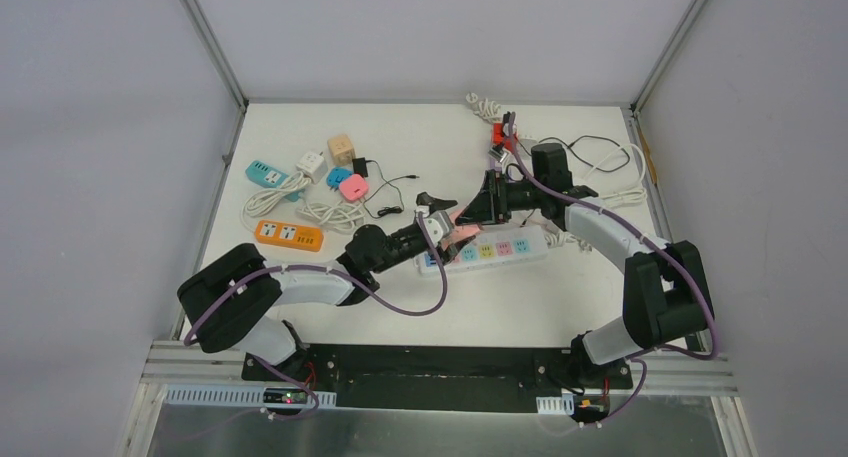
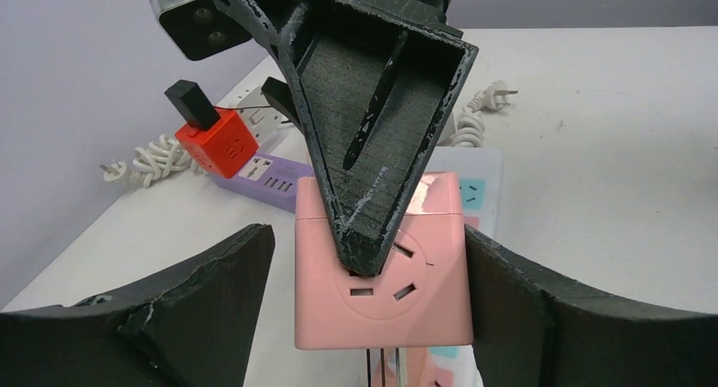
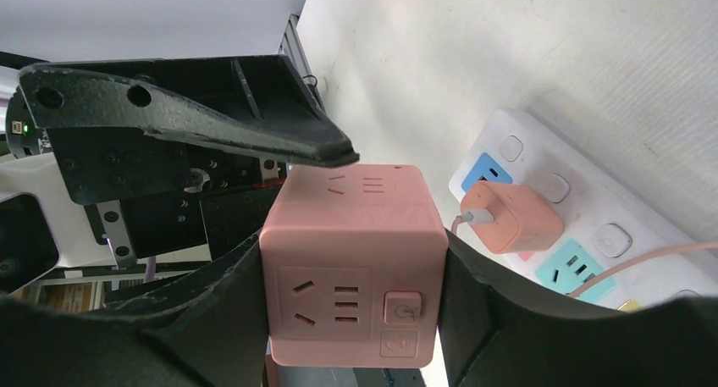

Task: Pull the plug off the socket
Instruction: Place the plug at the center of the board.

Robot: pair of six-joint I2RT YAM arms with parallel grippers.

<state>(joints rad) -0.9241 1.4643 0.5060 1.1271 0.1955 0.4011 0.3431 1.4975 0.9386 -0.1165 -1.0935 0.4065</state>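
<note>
The right gripper (image 3: 351,253) is clenched on the pink cube (image 3: 356,202): its two fingers press flat against opposite side walls, with the face that carries the socket holes and two buttons turned toward the wrist camera. The left gripper (image 2: 368,260) brackets the same cube from the other direction with its jaws released. In its own view one finger (image 2: 212,311) stands clear of the cube with a gap showing, while the other sits right at the cube's edge (contact there cannot be told). One right finger crosses the cube's round-socket face in that view.

In the top view the cube hangs over the left part of the white strip (image 1: 505,248), between the two wrists; whether it rests on the strip cannot be told. Just beside it, the small pink plug (image 3: 508,218) sits pushed into the strip, next to a blue outlet, and a thin pink cable (image 3: 643,264) runs off along the strip.

Farther back, near the far edge of the table (image 1: 400,307), a red cube (image 2: 216,141) with a black plug on top lies against a purple strip (image 2: 271,179). Well to the left lie an orange strip (image 1: 288,235), a teal one (image 1: 265,173) and coiled white cords.
</note>
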